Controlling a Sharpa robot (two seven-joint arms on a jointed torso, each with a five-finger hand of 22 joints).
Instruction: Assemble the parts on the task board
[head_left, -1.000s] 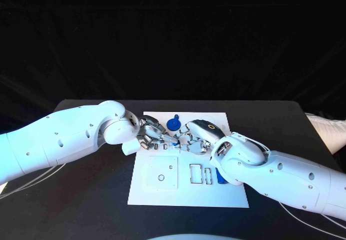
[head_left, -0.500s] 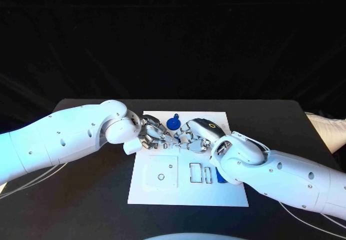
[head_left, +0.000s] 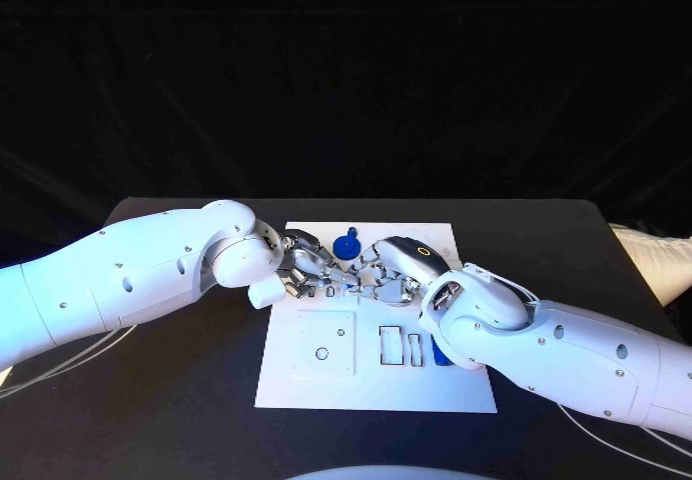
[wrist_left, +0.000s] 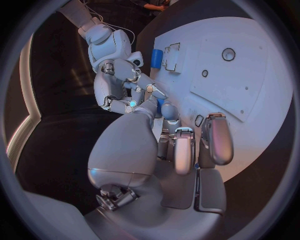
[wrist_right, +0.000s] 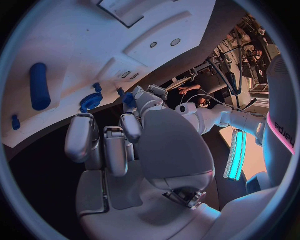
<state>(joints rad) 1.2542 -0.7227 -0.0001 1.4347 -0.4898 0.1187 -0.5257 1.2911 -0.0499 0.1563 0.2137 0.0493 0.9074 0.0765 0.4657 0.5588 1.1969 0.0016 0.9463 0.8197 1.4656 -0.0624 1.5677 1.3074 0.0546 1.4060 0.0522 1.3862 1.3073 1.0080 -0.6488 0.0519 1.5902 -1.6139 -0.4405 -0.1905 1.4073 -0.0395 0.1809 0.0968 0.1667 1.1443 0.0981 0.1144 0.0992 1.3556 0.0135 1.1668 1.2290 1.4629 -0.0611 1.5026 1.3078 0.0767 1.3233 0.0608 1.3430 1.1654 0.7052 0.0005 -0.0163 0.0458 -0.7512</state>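
The left hand and the right hand are meeting fingertip to fingertip over the upper half of the task board, with a small blue part sitting between their fingertips in the right wrist view. It reads as a hand-over or a shared re-orienting of that piece, though which hand is actually bearing it I cannot tell: the left hand's fingers are curling toward the contact, the right hand's fingers are stretching out to it, and the pinch itself is too small to resolve. The next move probably calls for one hand to take a firm hold, the other to let go cleanly, and the part to be carried to its slot. Just beyond the hands on the board, a round blue part is lying untouched; nearer the robot than the hands, the rectangular cut-outs are standing vacant (judging by the dark outlines), and a blue cylinder beside them is half covered by the right forearm. The right wrist view is also showing a small blue peg apart from the cylinder.
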